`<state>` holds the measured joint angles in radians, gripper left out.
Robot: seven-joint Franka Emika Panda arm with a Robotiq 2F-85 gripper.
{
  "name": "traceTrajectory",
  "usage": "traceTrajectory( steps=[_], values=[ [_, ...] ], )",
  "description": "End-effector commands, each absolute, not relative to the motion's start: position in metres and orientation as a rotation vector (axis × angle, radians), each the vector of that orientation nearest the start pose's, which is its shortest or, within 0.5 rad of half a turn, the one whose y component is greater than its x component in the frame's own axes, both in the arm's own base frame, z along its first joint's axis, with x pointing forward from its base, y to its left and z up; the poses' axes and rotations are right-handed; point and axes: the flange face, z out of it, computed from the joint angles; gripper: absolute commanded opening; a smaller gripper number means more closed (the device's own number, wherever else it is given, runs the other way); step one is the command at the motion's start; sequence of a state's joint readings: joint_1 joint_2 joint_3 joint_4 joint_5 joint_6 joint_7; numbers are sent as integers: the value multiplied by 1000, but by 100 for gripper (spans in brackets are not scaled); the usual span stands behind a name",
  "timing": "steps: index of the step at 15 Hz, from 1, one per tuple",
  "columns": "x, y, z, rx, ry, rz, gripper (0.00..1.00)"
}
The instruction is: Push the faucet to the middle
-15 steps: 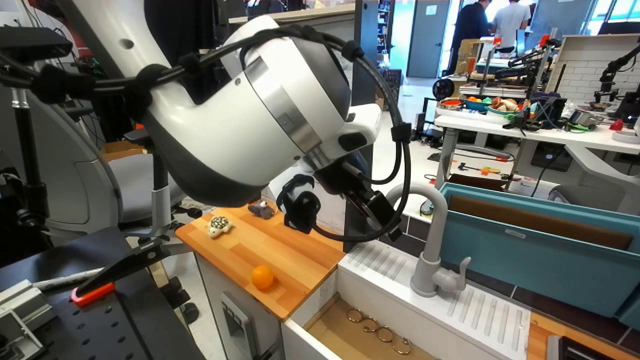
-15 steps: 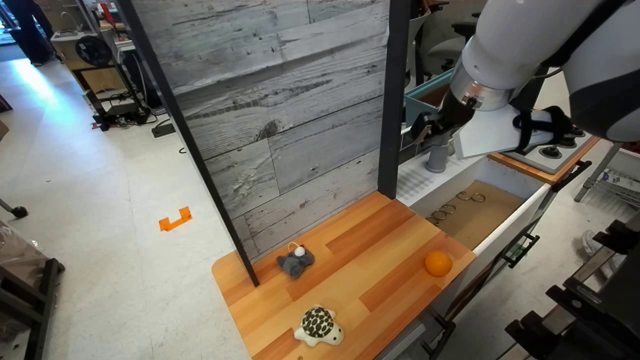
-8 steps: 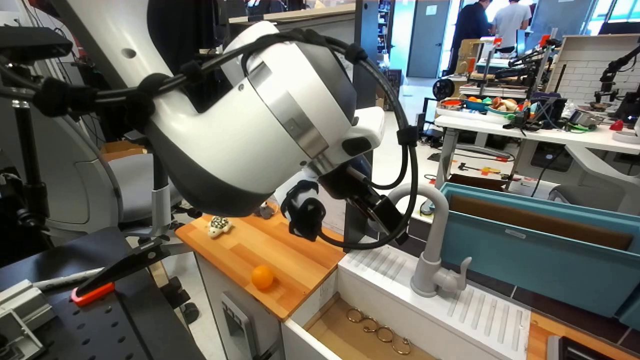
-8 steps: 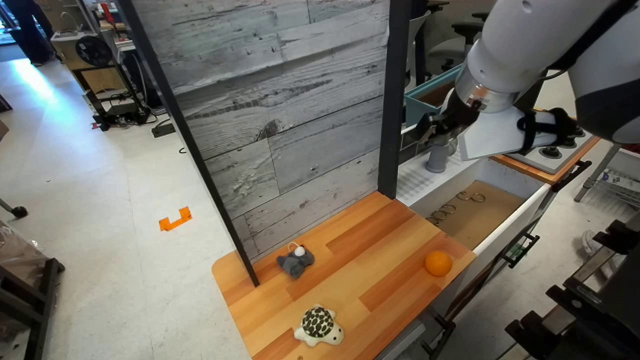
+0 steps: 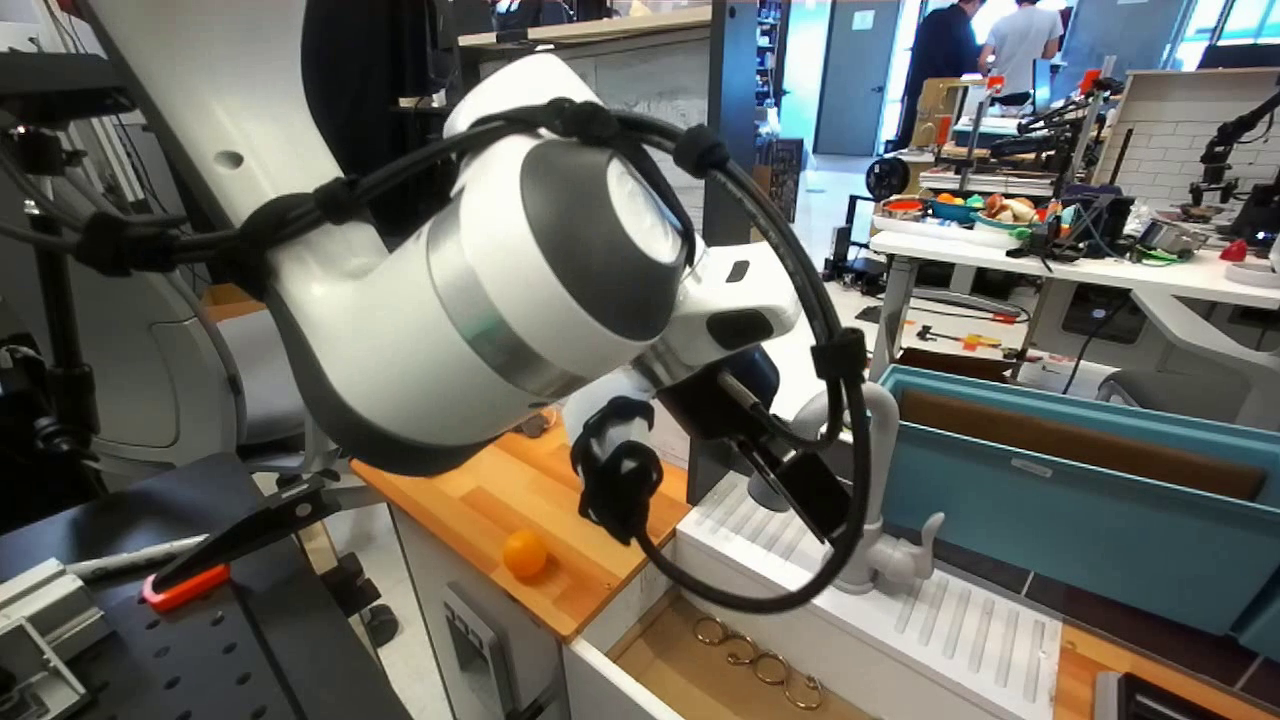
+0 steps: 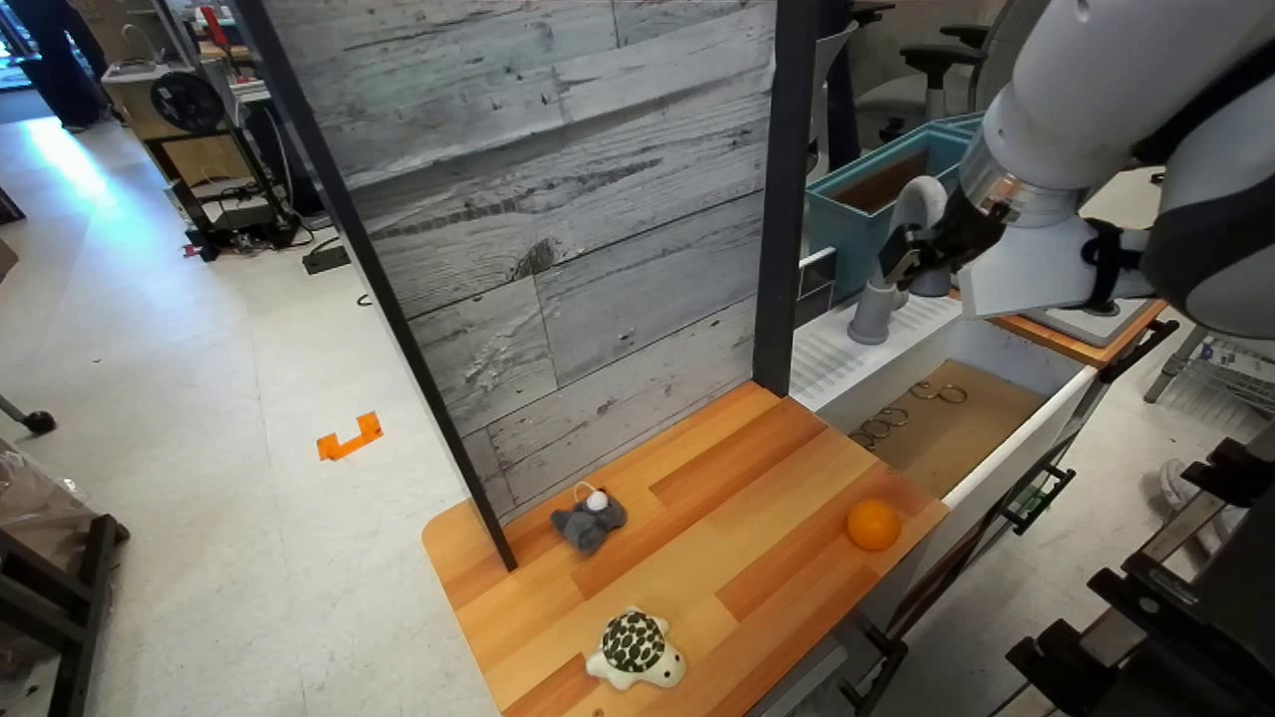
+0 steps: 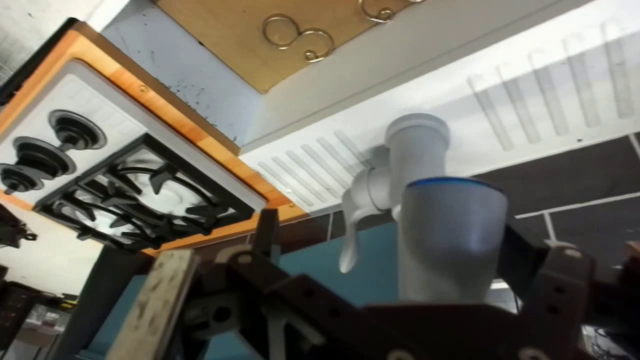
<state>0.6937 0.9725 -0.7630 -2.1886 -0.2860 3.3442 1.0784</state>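
Grey faucet [image 5: 881,455] stands upright, spout [image 5: 811,416] curving left in an exterior view, the claw [image 7: 395,232] spread apart.

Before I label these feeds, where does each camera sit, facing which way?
Wrist view: behind the open black gripper at frame bottom, looking down at the grey gooseneck faucet.
Exterior view: raised opposite the teal rectangular bin, facing it across the white ribbed sink ledge; white arm and gripper show.
Exterior view: above the brown wooden counter, looking down toward the ledge; arm and gripper at upper right.
Both exterior views share the orange ball.
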Motion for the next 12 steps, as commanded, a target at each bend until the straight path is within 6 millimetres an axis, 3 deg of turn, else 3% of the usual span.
traceTrajectory(
  steps=[1,5,7,9,12],
  values=[
    [530,-62,88,-3238,902,-897,100],
    [524,-90,93,-3210,1031,-881,100],
    [523,-95,95,-3199,1051,-869,100],
    [524,-91,98,-3207,1010,-769,100],
    [527,-82,118,-3223,777,-616,100]
  ],
)
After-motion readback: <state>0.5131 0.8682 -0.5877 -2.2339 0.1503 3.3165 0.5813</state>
